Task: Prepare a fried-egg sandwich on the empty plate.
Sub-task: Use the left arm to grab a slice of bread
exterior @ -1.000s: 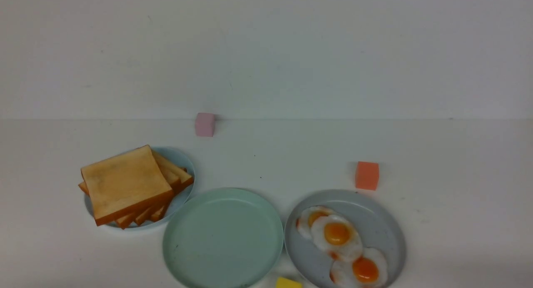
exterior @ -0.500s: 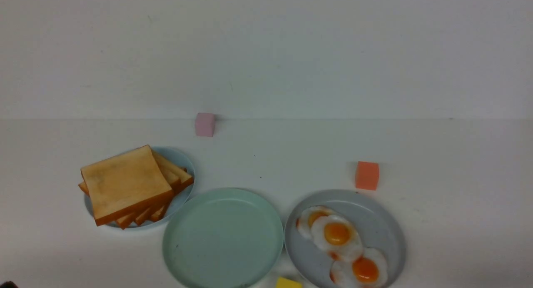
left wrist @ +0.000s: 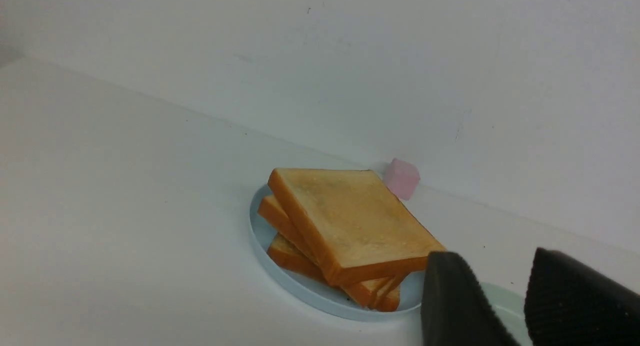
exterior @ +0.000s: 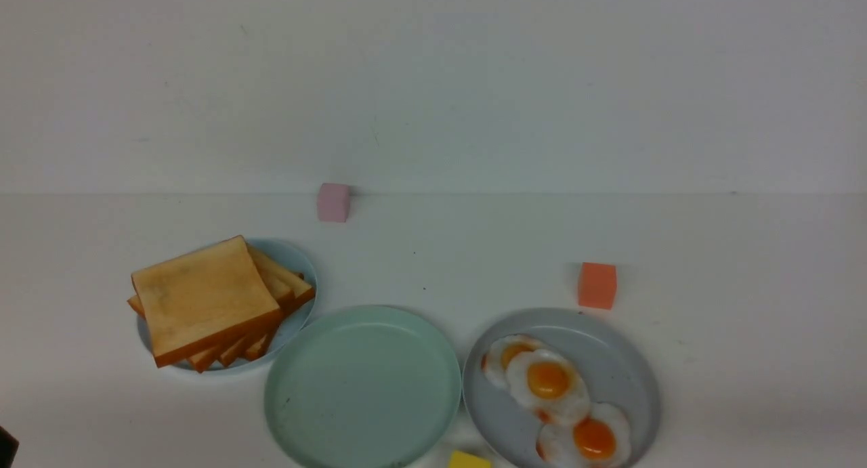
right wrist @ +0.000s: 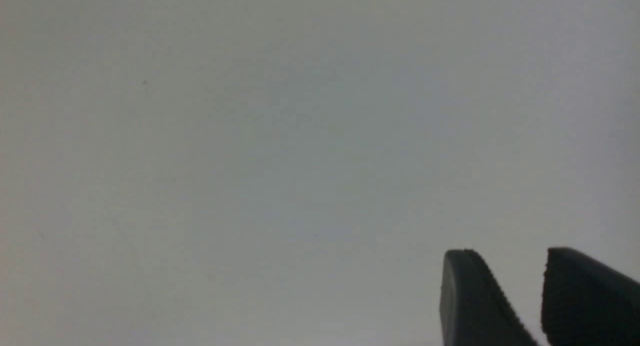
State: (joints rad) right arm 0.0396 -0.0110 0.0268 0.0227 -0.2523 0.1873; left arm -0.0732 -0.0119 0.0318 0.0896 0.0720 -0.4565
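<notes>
The empty mint-green plate (exterior: 362,387) lies at the front centre with nothing on it. A pile of bare toast slices (exterior: 203,295) sits on a smaller light-blue plate (exterior: 301,261) to its left. Three fried eggs (exterior: 547,380) lie on a grey plate (exterior: 633,366) to its right. No sandwich is in view. In the left wrist view my left gripper (left wrist: 495,256) is open and empty, short of the toast pile (left wrist: 350,221), with the mint plate's edge (left wrist: 500,298) showing between its fingers. In the right wrist view my right gripper (right wrist: 510,253) is open and empty over bare white surface.
A pink cube (exterior: 333,202) stands by the back wall and also shows in the left wrist view (left wrist: 401,178). An orange cube (exterior: 597,285) stands behind the grey plate. A yellow cube (exterior: 469,460) lies at the front edge between the two plates. A dark bit of my left arm (exterior: 5,446) shows at the bottom left corner.
A dark part of my left arm has come into the front view's bottom left corner and risen a little. The plates, toast and eggs have not moved.
</notes>
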